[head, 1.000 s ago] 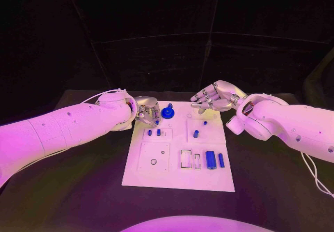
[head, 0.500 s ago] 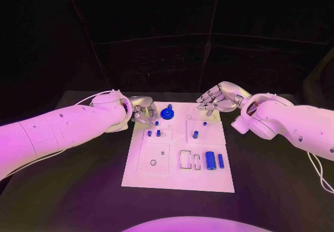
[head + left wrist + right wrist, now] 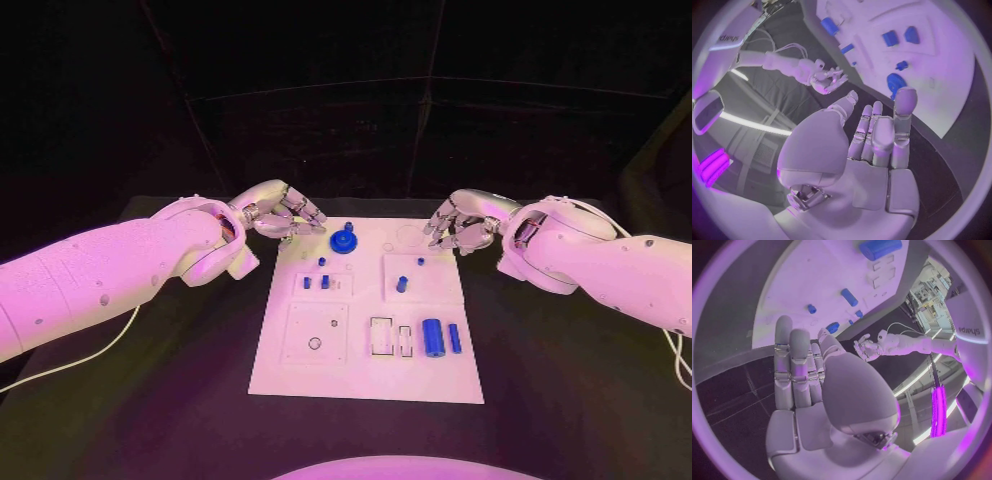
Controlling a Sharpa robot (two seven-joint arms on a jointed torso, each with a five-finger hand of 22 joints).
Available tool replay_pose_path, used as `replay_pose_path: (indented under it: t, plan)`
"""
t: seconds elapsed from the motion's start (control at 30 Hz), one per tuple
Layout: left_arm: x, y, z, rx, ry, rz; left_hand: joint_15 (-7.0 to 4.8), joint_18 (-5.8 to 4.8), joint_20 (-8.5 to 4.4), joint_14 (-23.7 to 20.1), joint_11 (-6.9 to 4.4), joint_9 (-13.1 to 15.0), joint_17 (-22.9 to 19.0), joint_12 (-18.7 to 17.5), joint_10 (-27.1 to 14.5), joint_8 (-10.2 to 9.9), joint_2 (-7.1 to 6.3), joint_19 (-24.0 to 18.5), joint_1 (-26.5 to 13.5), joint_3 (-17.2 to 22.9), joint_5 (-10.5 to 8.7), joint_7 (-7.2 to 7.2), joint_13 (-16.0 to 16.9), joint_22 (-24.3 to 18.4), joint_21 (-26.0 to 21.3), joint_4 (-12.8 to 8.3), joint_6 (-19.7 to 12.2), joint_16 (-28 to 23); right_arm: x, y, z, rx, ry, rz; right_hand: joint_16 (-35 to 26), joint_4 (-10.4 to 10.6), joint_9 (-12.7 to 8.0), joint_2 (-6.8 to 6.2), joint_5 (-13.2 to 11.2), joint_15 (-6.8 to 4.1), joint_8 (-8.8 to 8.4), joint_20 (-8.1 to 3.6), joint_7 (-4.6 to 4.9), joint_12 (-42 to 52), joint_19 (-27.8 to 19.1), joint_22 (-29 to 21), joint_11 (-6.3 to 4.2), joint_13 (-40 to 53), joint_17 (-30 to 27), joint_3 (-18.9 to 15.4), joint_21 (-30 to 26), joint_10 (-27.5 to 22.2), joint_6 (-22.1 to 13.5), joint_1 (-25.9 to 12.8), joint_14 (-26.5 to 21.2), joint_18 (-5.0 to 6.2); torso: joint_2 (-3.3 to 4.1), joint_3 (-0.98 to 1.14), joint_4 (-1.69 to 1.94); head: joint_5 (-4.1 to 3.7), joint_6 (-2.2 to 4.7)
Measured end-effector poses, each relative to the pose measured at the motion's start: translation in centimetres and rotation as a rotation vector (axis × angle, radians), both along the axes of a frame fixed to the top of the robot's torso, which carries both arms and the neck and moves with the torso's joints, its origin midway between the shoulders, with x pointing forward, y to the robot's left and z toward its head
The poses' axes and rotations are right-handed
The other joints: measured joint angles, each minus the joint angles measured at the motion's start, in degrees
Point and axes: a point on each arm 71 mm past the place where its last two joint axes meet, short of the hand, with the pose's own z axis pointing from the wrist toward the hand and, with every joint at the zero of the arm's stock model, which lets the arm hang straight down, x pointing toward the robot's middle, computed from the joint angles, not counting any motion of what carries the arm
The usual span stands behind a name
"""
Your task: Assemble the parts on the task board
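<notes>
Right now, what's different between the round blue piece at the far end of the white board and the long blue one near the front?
The round blue knob stands upright at the task board's far edge, with a wide base and a thin stem on top. The blue cylinder lies flat at the near end, plain and elongated, beside an open rectangular slot. Both are blue, and neither hand touches them.

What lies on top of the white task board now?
On the task board lie small blue parts: a round knob, pegs and a big cylinder. Both hands' fingers cover parts of the board's far corners.
</notes>
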Motion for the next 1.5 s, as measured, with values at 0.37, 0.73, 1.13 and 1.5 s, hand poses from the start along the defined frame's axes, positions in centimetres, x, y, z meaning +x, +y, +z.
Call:
replay_pose_path:
  t: [0.37,0.73,1.13,1.5]
  plan:
    - [-0.2,0.3,0.3,-0.494,0.189,0.112,0.08,0.46,0.14,-9.14,-0.21,-0.03,-17.61,3.45,0.20,0.48,1.37,-3.33,1.37,-2.84,0.00,-0.19,0.78,-5.01,-6.60,1.07,0.61,-10.98,-0.3,1.2,-1.0,-0.169,-0.086,0.029,9.05,0.25,-0.13,-0.86,-0.64,0.00,-0.07,0.84,0.20,-0.42,-2.15,9.34,0.54,-0.17,7.42,1.79,9.18,-2.19,-0.60,0.36,0.00,0.00,0.09,-0.05,0.01,-1.42,0.37]
    - [-0.1,0.7,0.4,-0.635,0.231,0.156,0.06,0.45,0.14,-9.98,-0.21,-0.03,-19.85,4.11,0.19,0.71,1.39,-3.33,1.96,-3.31,0.00,-0.01,0.77,-5.71,-7.59,0.91,0.79,-12.00,-0.6,2.3,-2.2,-0.217,-0.076,0.058,14.57,0.01,-0.13,-1.00,-0.64,0.22,-0.07,1.16,0.31,-0.42,-2.47,16.79,0.63,-0.16,12.01,3.78,15.82,-2.69,-0.74,0.22,-0.21,-0.93,0.13,0.01,-0.04,-1.64,0.13]
    - [-0.1,0.9,0.3,-0.663,0.241,0.168,0.27,0.44,0.32,-10.18,-0.21,-0.08,-20.28,4.33,0.19,0.71,1.65,-3.51,2.67,-3.62,0.00,-0.01,0.76,-6.11,-8.05,0.90,0.79,-12.32,-0.8,2.9,-2.8,-0.236,-0.049,0.081,17.56,0.08,-0.12,-0.99,-0.64,0.22,-0.07,1.16,0.31,-0.41,-2.46,22.00,0.41,-0.15,14.52,5.92,20.26,-2.46,-0.74,0.22,-0.21,-1.00,0.15,0.00,-0.04,-1.55,-0.06]
    - [-0.1,1.0,0.3,-0.669,0.245,0.169,0.17,0.43,0.32,-10.51,0.01,-0.07,-20.60,4.56,-0.04,0.70,1.82,-3.51,2.84,-3.78,0.00,-0.01,0.76,-6.43,-8.69,0.74,0.79,-12.55,-0.8,3.4,-3.1,-0.240,-0.035,0.092,19.62,0.11,-0.12,-0.99,-2.09,0.22,-0.07,1.16,0.22,-0.38,-2.46,25.09,0.30,-0.20,16.13,8.78,22.96,-1.91,0.00,0.22,-0.21,-1.82,0.15,-0.04,-0.02,-1.75,0.03]
